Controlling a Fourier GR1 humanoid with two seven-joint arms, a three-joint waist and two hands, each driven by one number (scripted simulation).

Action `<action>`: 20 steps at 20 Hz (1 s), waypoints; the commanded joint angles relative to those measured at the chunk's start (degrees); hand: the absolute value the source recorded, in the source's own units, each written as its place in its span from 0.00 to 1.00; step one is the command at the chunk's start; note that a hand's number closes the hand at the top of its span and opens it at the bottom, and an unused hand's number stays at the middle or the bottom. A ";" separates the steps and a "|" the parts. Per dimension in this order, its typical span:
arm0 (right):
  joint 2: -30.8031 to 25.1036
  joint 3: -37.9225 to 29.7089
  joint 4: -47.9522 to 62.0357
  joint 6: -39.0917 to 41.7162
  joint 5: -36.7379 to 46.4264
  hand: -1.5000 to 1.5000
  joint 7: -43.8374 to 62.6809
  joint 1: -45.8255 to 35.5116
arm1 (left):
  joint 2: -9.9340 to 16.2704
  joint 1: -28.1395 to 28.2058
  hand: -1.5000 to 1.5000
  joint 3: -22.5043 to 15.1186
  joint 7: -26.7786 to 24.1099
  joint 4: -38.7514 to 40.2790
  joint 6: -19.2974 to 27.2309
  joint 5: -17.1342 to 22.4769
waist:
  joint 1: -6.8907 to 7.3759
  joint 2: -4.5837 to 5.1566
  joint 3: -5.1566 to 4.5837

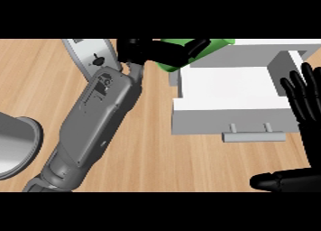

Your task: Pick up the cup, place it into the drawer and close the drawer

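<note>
The right hand is seen nearest, at the worktop's right edge, fingers straight and spread, resting. A grey forearm is stretched from the lower left toward the far edge, where the left hand is curled round the green cup — held, it seems, just beside the far left corner of the open white drawer. The pick-up is judged done; placing the cup inside and pushing the drawer shut by its handle are left — neither yet begun.
</note>
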 commanded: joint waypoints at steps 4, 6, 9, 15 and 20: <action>-1.55 -1.89 0.30 0.43 -2.29 0.00 1.86 -2.74 | -0.25 -7.34 1.00 -0.35 -7.21 15.10 1.85 4.14 | -0.69 0.23 -0.01; -1.26 -2.21 4.47 0.33 -1.57 0.00 0.13 -4.06 | -0.25 -8.28 1.00 -4.44 -5.74 15.31 4.67 5.81 | -0.51 0.20 0.00; 1.52 2.15 7.15 -0.63 3.79 0.00 -4.13 -4.00 | -0.26 -13.08 1.00 -3.69 -6.28 22.09 4.04 8.69 | -0.95 0.45 0.01; -1.72 -1.79 1.78 3.04 -1.98 0.00 -2.92 0.12 | -0.26 -14.35 1.00 -11.17 -9.92 29.14 5.72 14.60 | -2.26 0.48 0.03; 0.25 0.86 2.21 1.99 -1.03 0.00 -2.02 -0.15 | -0.26 -15.90 1.00 -17.01 -11.10 33.28 6.59 17.17 | -3.24 0.72 0.05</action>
